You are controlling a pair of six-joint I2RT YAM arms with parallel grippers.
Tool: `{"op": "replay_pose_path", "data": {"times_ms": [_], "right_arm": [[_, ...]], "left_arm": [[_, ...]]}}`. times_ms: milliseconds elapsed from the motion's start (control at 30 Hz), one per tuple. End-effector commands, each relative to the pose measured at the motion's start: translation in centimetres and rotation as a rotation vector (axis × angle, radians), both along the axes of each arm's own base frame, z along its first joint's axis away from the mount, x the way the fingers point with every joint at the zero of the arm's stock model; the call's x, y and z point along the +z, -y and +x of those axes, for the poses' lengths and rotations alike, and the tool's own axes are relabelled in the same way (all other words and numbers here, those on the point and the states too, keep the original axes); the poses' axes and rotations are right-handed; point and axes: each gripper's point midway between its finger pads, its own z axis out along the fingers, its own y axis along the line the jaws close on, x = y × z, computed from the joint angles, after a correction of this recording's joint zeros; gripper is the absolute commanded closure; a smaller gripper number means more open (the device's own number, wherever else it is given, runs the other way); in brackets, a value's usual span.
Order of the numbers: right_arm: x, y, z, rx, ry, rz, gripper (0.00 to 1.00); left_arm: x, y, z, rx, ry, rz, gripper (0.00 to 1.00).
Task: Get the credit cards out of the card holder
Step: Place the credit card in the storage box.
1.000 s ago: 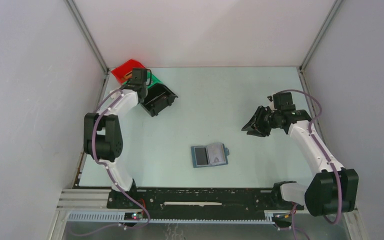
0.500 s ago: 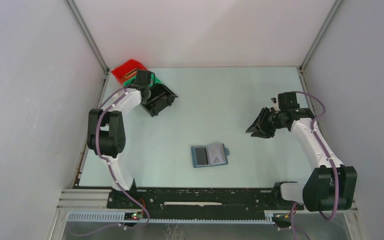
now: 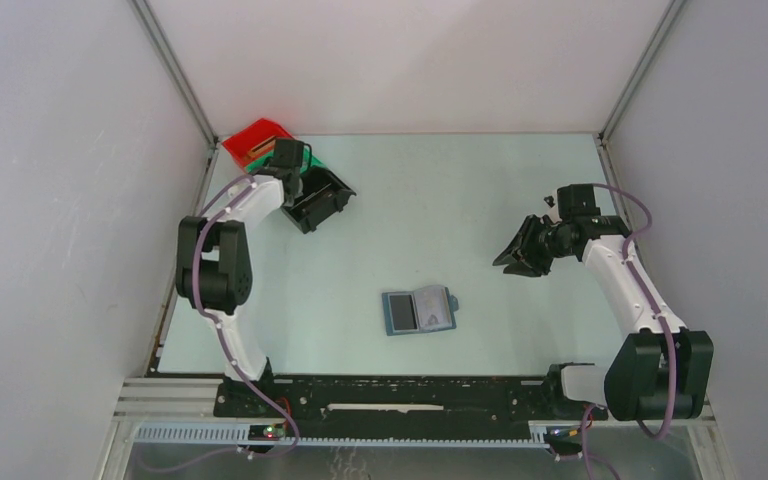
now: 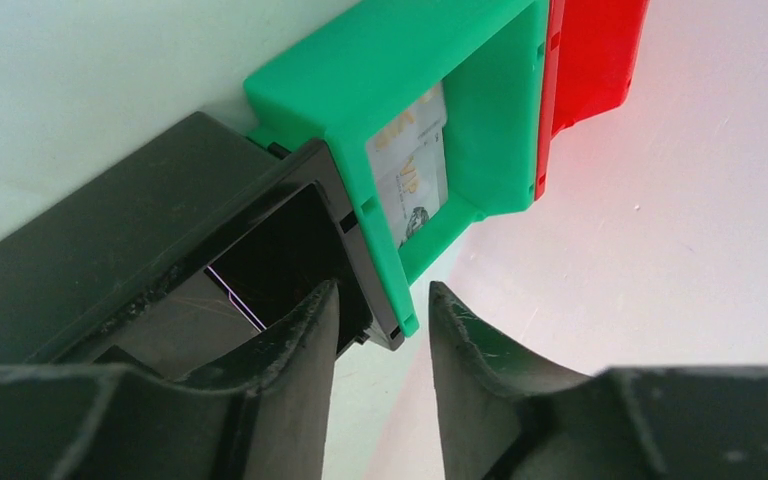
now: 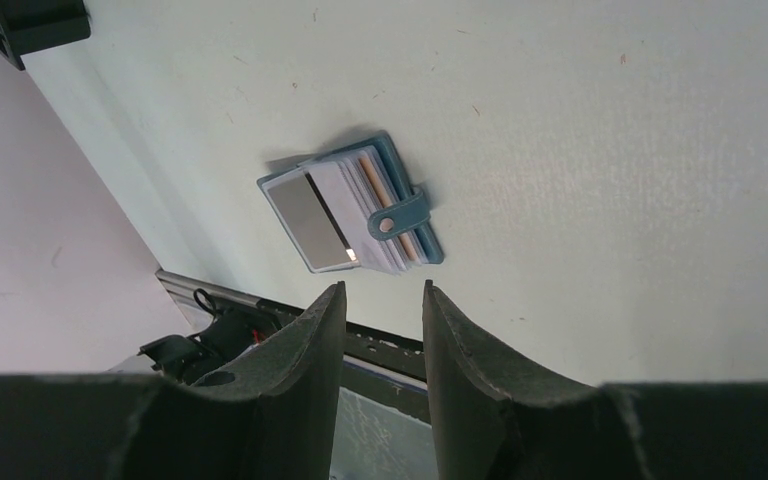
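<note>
At the black bin [image 4: 110,230] with left hand [image 4: 382,295] narrowly parted and empty, right hand [image 5: 382,292] likewise (well apart from the open card holder [image 5: 355,212] on the tabletop [image 5: 610,150]).

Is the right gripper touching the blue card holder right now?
Apart. The top external view shows bare table between the right gripper and the card holder.

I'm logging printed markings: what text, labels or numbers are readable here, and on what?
"VIP": gold letters, sideways, on the silvery card in the green bin.
Other gold print and an emblem on that card: too blurred to read.
No text visible on the card holder, black bin or red bin.
</note>
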Motion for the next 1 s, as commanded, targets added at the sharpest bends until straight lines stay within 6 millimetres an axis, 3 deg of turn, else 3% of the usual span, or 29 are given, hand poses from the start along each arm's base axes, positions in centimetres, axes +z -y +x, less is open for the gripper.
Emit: {"op": "replay_pose_path", "data": {"times_ms": [0,233,433,600,733,900,967], "right_arm": [[1.5,0.0,0.4,0.024,0.052,0.004,0.57],[2.0,-0.2,0.3,0.029,0.071,0.015,0.57],[2.5,-0.7,0.1,0.051,0.096,0.031,0.57],[3.6,-2.4,-0.6,0.099,0.155,0.02,0.57],[3.5,-5.8,-1.9,0.171,0.199,0.017,0.56],[1.5,-10.0,-3.8,0.237,0.259,0.024,0.58],[-0.5,-11.4,-4.7,0.252,0.266,0.046,0.59]], "left_arm": [[7.1,0.2,0.4,0.033,0.164,-0.04,0.54],[11.1,0.6,-1.0,-0.107,0.185,0.056,0.53],[13.8,1.9,-3.0,-0.333,0.153,0.188,0.53],[13.9,5.5,-6.0,-0.678,0.08,0.286,0.54],[13.3,9.7,-9.6,-0.984,0.08,0.405,0.55],[11.0,16.5,-15.7,-1.396,0.176,0.426,0.56],[9.3,18.4,-18.3,-1.521,0.194,0.406,0.57]]}}
